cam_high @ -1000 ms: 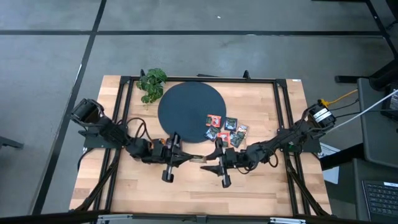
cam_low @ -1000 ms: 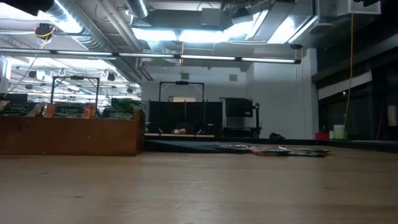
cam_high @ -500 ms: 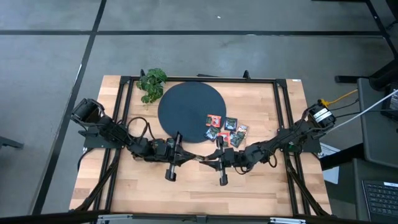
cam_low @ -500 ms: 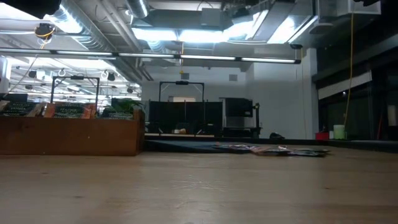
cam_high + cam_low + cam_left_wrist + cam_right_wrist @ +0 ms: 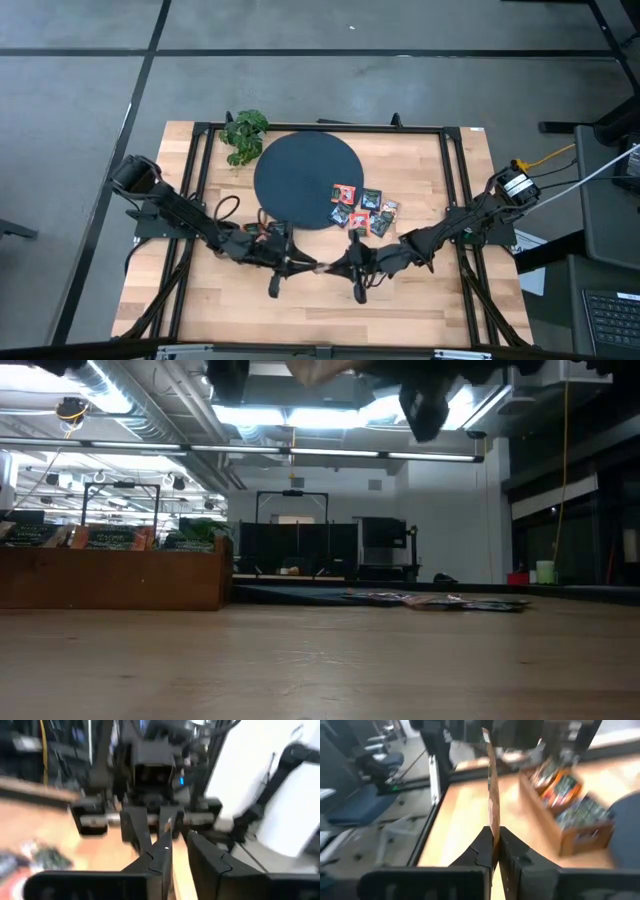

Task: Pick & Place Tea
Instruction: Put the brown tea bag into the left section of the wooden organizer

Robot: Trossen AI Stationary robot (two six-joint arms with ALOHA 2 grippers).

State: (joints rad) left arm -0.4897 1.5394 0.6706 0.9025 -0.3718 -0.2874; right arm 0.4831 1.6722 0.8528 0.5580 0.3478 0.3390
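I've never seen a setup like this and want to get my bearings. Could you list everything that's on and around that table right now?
Table: one, light wood, centre.
Disc: one, dark, table's far middle.
Plant: one, leafy green, beside the disc.
Tea sachets: several, orange-red and dark, at the disc's right edge.
Wooden tray: one, brown, filled with sachets; seen in the low and right wrist views.
Held sachet: one, thin, edge-on, pinched in the right gripper.
Left gripper: dark, meeting the right one mid-table.
Right gripper: dark, shut on the sachet.
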